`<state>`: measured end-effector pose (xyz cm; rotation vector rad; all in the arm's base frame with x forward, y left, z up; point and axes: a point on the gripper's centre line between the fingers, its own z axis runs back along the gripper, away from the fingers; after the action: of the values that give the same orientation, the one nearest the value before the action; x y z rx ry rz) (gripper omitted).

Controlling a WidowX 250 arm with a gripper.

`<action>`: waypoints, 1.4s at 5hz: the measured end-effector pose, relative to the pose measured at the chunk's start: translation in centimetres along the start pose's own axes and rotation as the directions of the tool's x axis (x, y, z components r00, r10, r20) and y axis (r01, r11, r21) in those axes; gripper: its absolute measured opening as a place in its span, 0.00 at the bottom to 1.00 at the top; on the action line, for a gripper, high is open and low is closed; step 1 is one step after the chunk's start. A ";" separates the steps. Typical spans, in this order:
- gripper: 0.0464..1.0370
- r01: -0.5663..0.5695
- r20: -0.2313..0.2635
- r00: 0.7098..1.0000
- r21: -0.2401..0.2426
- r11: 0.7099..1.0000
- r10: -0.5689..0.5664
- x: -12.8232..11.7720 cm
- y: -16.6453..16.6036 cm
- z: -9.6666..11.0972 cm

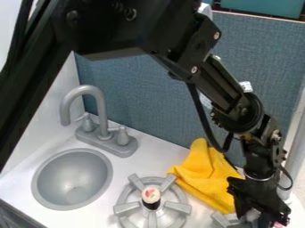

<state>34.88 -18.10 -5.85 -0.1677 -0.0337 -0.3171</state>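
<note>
The black two-finger gripper [261, 215] hangs at the lower right of the frame, over the edge of a grey plastic burner [223, 220]; whether its jaws are wide or narrow cannot be told. Just left of it, a crumpled yellow cloth [209, 177] lies on the white surface [156, 153]. Further left, a white-and-black toy sushi roll [151, 197] with a red-and-green centre sits mid-burner on another grey stove ring [127, 208].
</note>
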 end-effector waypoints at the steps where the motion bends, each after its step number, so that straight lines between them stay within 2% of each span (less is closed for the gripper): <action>1: 0.56 -0.013 -0.059 0.998 0.012 1.000 0.014 -0.9 0.1 0.0; 2: 0.61 -0.037 -0.120 0.992 0.006 0.999 0.037 -1.9 0.2 -1.2; 3: 0.90 -0.053 -0.148 0.988 -0.027 0.998 0.048 -2.2 -0.3 -1.7; 4: 0.98 -0.054 -0.111 0.993 -0.069 0.996 0.046 -1.5 -0.8 -1.7; 5: 0.97 -0.097 -0.033 0.995 -0.067 0.993 0.095 -1.2 -1.1 1.4; 6: 0.97 -0.150 0.062 0.986 -0.036 0.988 0.152 -1.3 -0.5 5.6; 7: 0.97 -0.206 0.099 0.974 0.028 0.978 0.203 -3.1 0.6 8.6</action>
<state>32.03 -15.08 2.34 -0.1473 -0.1167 -0.1025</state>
